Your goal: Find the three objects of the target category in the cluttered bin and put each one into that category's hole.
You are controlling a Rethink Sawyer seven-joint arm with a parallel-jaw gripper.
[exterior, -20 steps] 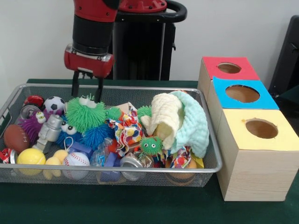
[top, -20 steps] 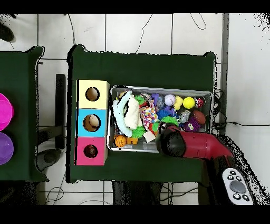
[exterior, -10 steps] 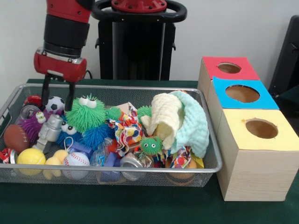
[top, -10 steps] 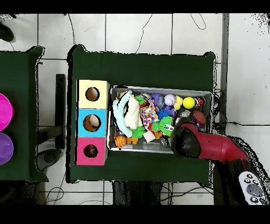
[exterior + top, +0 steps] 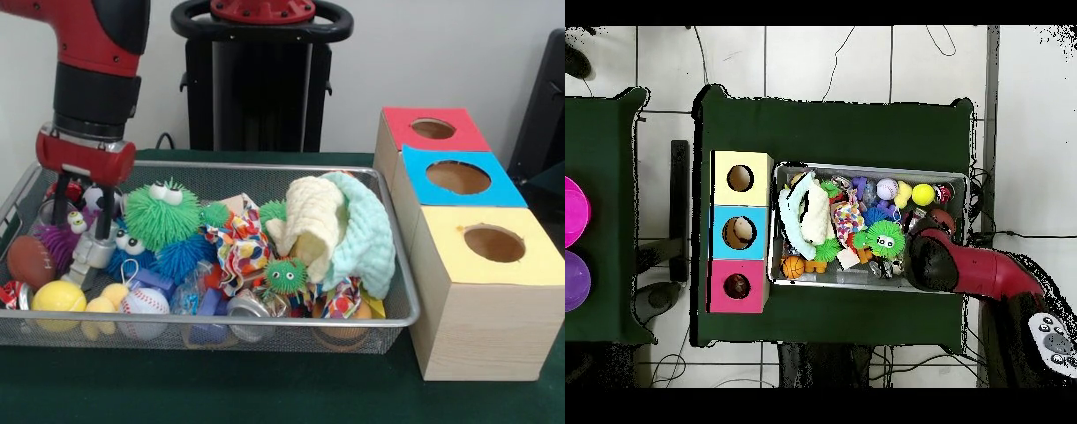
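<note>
My gripper (image 5: 81, 227) hangs open over the left end of the wire bin (image 5: 265, 170), fingers spread and pointing down. Its tips sit just above the grey robot toy (image 5: 92, 252) and the purple fuzzy toy (image 5: 55, 240). A soccer ball (image 5: 92, 200) shows partly behind the fingers. Close by lie a brown football (image 5: 29, 261), a yellow ball (image 5: 58, 296) and a baseball (image 5: 143, 302). The big green fuzzy toy (image 5: 161, 215) is just right of the gripper. In the overhead view the arm's head (image 5: 935, 262) covers the gripper and that corner of the bin (image 5: 865, 168).
Three wooden boxes with holes stand right of the bin: red (image 5: 433, 130), blue (image 5: 457, 177), yellow (image 5: 494, 243). A cream and mint cloth pile (image 5: 340, 230), a patterned cloth (image 5: 238, 247), a small green fuzzy toy (image 5: 285, 276) and a can (image 5: 247, 309) fill the bin's middle and right.
The arm has swung from above the big green fuzzy toy toward the bin's left end and come down lower. The gripper stayed open; no object has moved.
</note>
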